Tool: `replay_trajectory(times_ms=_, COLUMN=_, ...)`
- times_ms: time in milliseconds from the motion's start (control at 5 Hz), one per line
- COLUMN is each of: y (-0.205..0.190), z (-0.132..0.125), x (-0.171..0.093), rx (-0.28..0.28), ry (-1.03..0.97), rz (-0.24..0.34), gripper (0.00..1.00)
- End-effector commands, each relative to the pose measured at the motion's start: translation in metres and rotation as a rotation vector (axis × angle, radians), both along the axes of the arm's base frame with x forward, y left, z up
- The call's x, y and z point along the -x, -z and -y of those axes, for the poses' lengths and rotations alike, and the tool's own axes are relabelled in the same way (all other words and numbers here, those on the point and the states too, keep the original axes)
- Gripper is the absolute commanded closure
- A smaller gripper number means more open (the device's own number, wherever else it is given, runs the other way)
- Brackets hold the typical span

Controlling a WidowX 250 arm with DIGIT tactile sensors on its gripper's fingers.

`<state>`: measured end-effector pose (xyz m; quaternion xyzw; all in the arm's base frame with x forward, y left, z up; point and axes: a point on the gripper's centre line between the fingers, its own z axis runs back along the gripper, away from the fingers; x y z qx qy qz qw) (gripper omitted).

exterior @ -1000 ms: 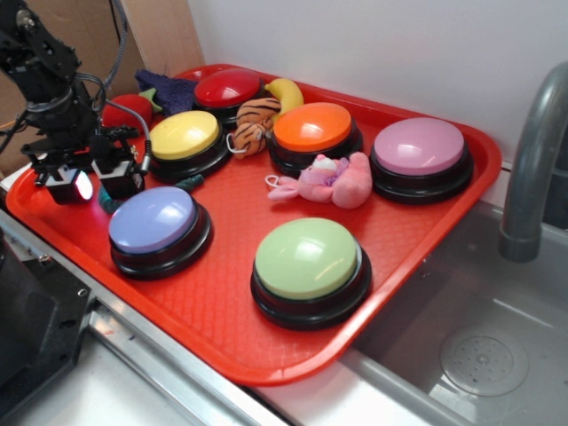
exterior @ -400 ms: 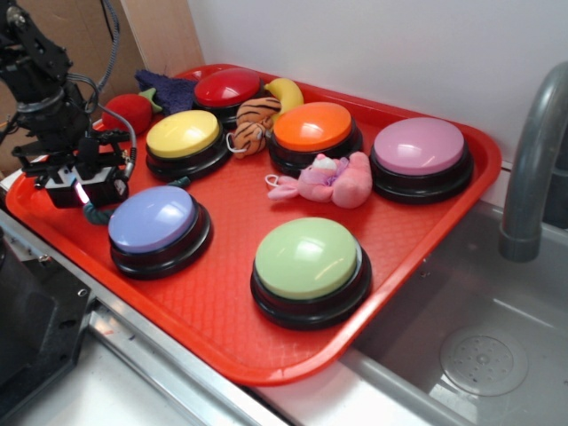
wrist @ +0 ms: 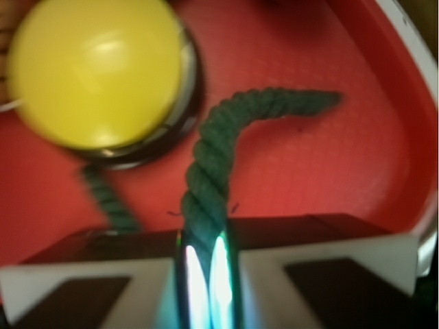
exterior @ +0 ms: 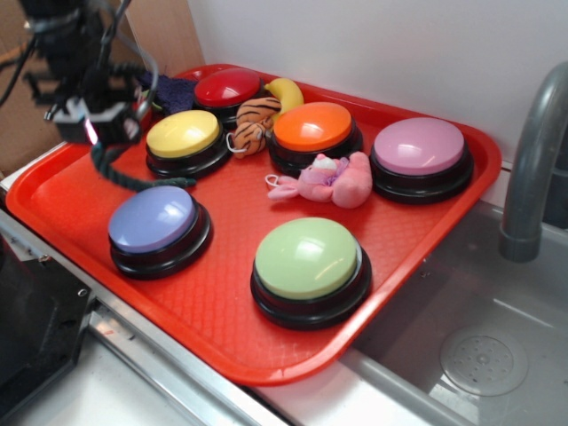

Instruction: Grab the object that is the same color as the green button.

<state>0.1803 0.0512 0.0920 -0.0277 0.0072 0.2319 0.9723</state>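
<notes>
The object, a dark green twisted rope (exterior: 124, 174), hangs from my gripper (exterior: 96, 135) above the tray's back left, its free end trailing down toward the purple button. In the wrist view the rope (wrist: 221, 147) runs out from between my jaws and curls right over the red tray floor; my gripper (wrist: 204, 264) is shut on it. The green button (exterior: 307, 259), pale lime on a black base, stands at the tray's front middle, far from my gripper.
The red tray (exterior: 426, 222) also holds a yellow button (exterior: 183, 135), purple button (exterior: 153, 219), orange button (exterior: 312, 127), pink button (exterior: 419, 146), red button (exterior: 227, 87), a pink plush (exterior: 333, 180), tiger plush (exterior: 255, 118) and banana (exterior: 287, 91). A grey faucet (exterior: 536, 160) stands right.
My gripper has risen from the tray floor and shifted back, lifting the green rope with it. One end of the rope now dangles in the air.
</notes>
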Motion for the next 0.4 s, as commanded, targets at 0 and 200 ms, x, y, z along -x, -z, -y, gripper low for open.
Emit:
replay_trajectory(times_ms=0, y=-0.0721, z=0.0647, x=-0.0370, rx=0.001, ry=0.311, rz=0.106, gripper=1.00)
replay_trajectory(times_ms=200, y=-0.0643, z=0.0701, x=-0.0427, rx=0.055, ry=0.317, rz=0.061, gripper=1.00)
